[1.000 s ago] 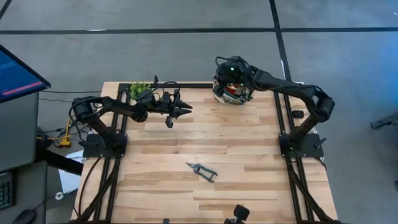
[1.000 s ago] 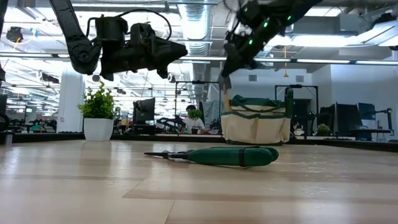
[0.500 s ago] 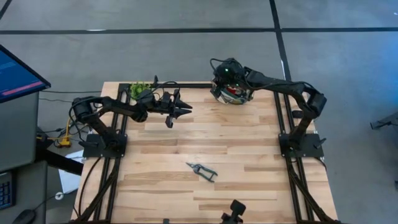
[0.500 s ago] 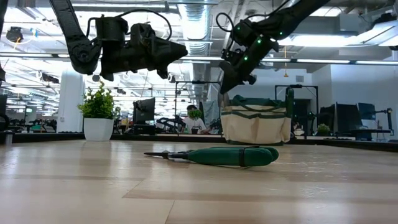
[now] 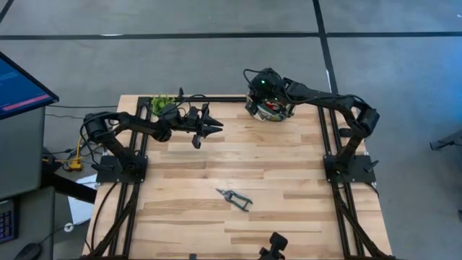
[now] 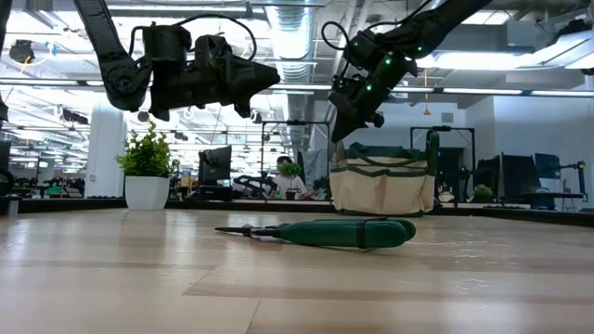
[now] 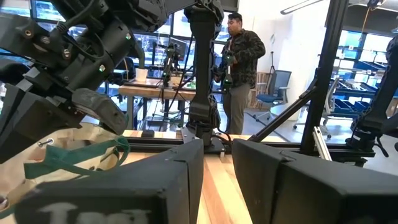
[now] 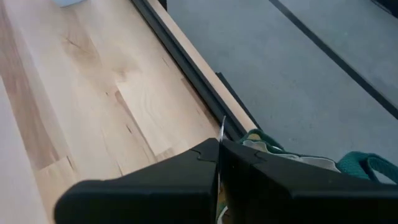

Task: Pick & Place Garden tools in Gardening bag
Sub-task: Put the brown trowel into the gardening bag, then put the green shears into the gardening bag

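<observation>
The beige gardening bag [image 5: 273,108] with green trim stands at the table's far edge; it also shows in the low view [image 6: 382,186]. My right gripper [image 5: 255,100] hangs over the bag's left rim, pointing down, shut on a thin light sliver [image 8: 222,127]. A green-handled pruner [image 5: 234,197] lies flat on the table's near middle, touched by nothing. My left gripper [image 5: 215,128] hovers above the table's far left, fingers a little apart and empty. My right gripper pinches a thin flat piece [image 8: 222,127] between its two shut fingers; only its edge sticks out past the fingertips. The fingers slant down from above, over the bag's rim [image 8: 267,144]. Which tool it is cannot be told.
A small green potted plant [image 5: 160,103] stands at the far left corner, behind my left arm. Black rails run along the table's left, right and far edges. A person stands in the room beyond the table [image 7: 239,68].
My right gripper has come down a little over the bag's left rim, tipping as it went. It has stayed shut. The pruner has kept still.
</observation>
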